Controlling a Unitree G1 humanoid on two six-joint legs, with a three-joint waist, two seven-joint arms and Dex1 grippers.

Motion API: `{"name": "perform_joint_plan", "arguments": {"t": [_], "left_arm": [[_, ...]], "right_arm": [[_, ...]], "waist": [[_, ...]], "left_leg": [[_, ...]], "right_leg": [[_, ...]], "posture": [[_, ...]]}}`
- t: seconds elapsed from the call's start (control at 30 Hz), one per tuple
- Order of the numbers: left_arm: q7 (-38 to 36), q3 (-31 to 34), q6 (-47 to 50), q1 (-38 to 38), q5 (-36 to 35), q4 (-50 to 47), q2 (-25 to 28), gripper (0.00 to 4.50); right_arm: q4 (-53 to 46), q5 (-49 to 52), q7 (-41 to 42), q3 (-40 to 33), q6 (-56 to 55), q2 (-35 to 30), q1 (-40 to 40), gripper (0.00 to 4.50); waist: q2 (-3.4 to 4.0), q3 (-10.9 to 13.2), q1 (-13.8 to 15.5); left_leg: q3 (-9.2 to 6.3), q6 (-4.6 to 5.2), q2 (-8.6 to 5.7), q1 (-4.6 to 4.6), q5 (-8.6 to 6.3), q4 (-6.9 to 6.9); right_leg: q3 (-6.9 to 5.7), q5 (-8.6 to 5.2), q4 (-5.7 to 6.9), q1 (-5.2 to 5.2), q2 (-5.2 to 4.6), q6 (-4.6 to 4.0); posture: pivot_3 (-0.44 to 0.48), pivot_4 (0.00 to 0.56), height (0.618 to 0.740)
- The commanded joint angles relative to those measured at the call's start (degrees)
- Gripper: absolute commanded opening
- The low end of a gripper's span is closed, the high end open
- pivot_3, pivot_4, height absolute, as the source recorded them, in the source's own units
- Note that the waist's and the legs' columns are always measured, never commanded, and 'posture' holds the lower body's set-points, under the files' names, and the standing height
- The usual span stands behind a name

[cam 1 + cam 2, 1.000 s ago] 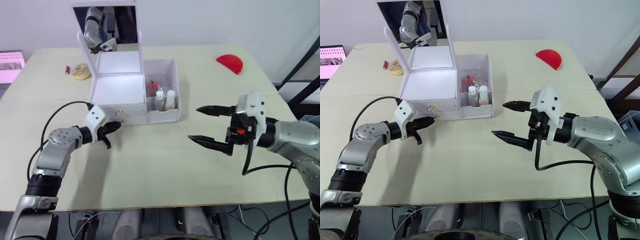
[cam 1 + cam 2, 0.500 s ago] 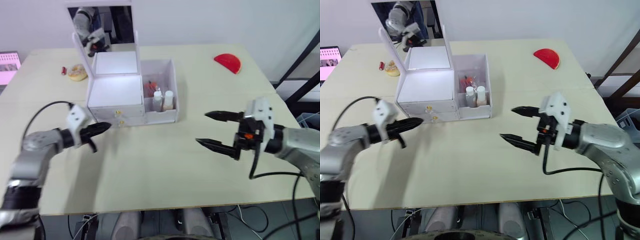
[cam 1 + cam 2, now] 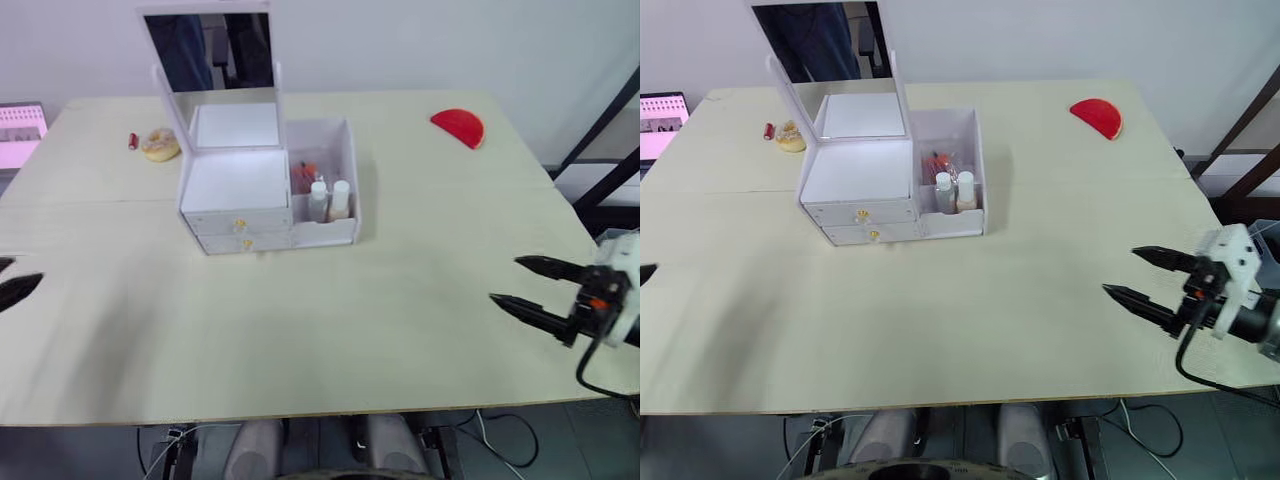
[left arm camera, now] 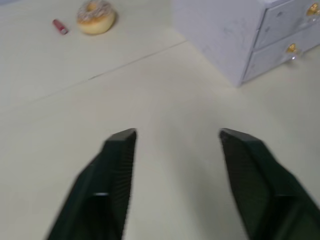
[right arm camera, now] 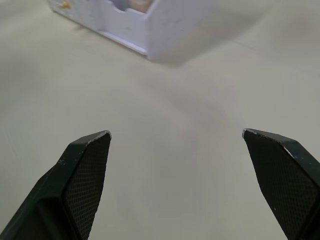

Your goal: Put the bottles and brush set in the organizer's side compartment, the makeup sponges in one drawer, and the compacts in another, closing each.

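Organizer (image 3: 240,195) stands on the desk (image 3: 330,330) toward its far side, mirror lid upright, both gold-knobbed drawers (image 3: 240,232) pushed in. Its side compartment (image 3: 325,190) holds the two white-capped bottles (image 3: 329,201), with something red behind them. Left claw (image 4: 175,150) sits at the desk's left edge, fingers partly open and empty; right claw (image 3: 530,285) near the right edge, wide and also empty
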Motion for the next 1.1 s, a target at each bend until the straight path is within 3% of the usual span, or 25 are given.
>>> {"name": "perform_joint_plan", "arguments": {"t": [0.03,0.37,1.1], "left_arm": [[-1.7,4.7,-1.4,2.6,0.2,1.9,0.1,4.43],[-0.5,4.2,-3.2,2.8,-0.4,3.3,-0.7,4.43],[1.9,-0.2,-3.1,-1.7,0.0,4.1,0.1,4.43]], "right_arm": [[4.3,-0.2,3.5,-4.8,-4.0,0.8,1.6,4.50],[7.2,-0.2,5.4,-6.6,-5.3,-0.1,1.7,4.50],[3.1,0.3,2.1,-4.5,-1.8,-0.6,-1.9,4.50]], "waist": [[-0.01,0.0,0.1],[0.01,0.0,-0.1],[0.02,0.0,-0.1]], "left_leg": [[0.00,0.00,0.00,0.00,0.00,-0.02],[0.04,-0.02,0.06,0.00,-0.01,-0.07],[0.10,-0.02,0.06,0.02,-0.01,-0.11]], "right_leg": [[0.00,0.00,-0.02,0.00,0.00,0.00],[0.02,0.00,-0.03,-0.05,0.00,0.00],[0.05,0.01,0.01,-0.08,0.00,-0.02]], "posture": [[0.000,0.150,0.739],[0.000,0.150,0.739],[0.000,0.150,0.739]]}}
